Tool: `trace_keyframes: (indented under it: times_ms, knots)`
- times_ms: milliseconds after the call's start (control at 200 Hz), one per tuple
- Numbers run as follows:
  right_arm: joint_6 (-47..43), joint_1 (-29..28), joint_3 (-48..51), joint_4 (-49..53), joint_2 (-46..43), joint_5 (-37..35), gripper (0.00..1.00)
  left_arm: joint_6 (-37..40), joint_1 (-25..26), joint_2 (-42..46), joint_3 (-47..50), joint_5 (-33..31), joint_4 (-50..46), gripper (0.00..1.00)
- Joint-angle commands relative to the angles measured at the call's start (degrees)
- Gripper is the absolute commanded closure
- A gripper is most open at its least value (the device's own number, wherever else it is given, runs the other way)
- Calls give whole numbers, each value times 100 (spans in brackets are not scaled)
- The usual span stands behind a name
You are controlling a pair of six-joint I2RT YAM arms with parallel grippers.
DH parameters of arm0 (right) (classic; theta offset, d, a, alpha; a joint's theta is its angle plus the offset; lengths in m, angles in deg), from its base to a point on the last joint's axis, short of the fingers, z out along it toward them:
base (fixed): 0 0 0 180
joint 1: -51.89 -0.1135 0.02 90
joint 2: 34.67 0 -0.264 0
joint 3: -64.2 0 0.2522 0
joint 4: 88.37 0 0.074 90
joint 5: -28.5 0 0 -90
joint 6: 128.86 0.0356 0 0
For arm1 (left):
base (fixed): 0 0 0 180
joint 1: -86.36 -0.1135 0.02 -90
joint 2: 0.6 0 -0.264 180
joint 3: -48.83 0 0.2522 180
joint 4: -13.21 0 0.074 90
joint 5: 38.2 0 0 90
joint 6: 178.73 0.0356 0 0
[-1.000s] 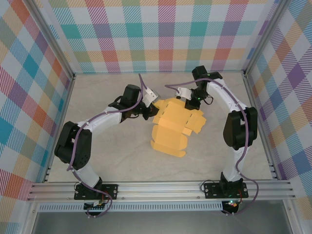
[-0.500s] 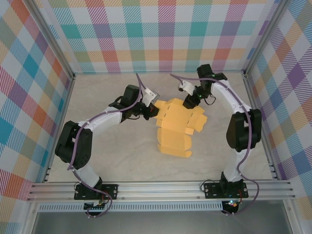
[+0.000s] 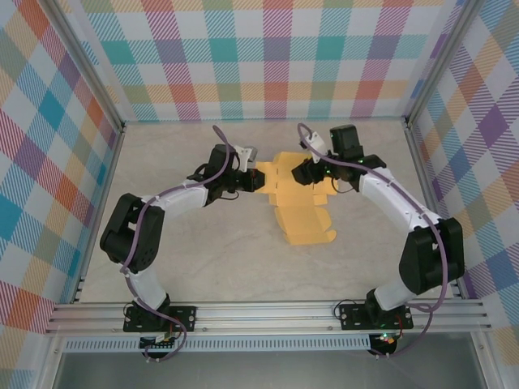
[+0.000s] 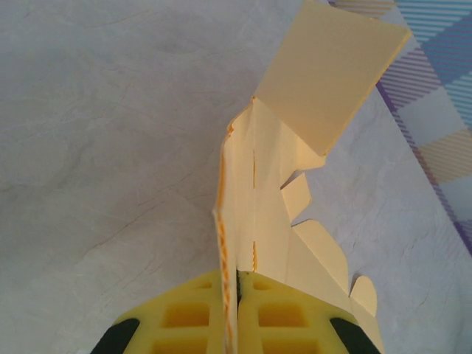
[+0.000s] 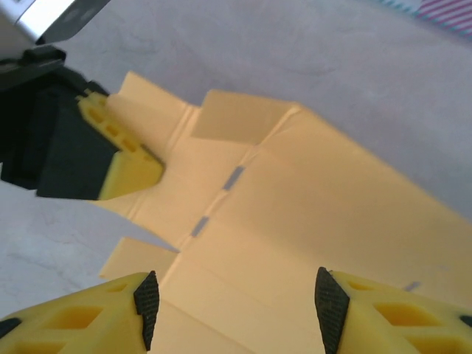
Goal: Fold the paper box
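The paper box is an unfolded yellow-orange cut sheet held up over the table, in its far half and about midway between the left and right edges, its long side running from the far edge toward the near one. The left gripper reaches in from the left and is clamped on the sheet's far left edge; in the left wrist view its two yellow fingers press together with the thin card pinched between them, and a square flap at the other end of the sheet stands tilted. The right gripper hangs over the far end of the sheet from the right, its jaws spread apart; in the right wrist view the fingers sit wide over the creased card, gripping nothing, with the left gripper clamped on the sheet's edge beyond
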Motion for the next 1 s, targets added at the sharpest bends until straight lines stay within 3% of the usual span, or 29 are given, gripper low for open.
trace_keyframes:
  times_ms: [0, 210, 505, 730, 890, 995]
  knots:
    - [1048, -348, 387, -421, 140, 32, 39, -718, -33, -47, 146, -110, 449, 100]
    - [1326, -791, 171, -125, 820, 400, 34, -938, -24, -5, 215, -170, 517, 100]
    - [2347, -1170, -122, -178, 1429, -1260, 28, -1118, -24, -42, 397, -303, 833, 100]
    - [2306, -1125, -130, -159, 1391, -1228, 35, -720, -17, -86, 520, -427, 801, 100]
    - [2271, -1039, -130, -66, 1471, -1145, 55, -530, -16, -123, 619, -514, 912, 100]
    - [2177, -1021, -95, -30, 1543, -1130, 61, -401, -9, -169, 685, -538, 1024, 100]
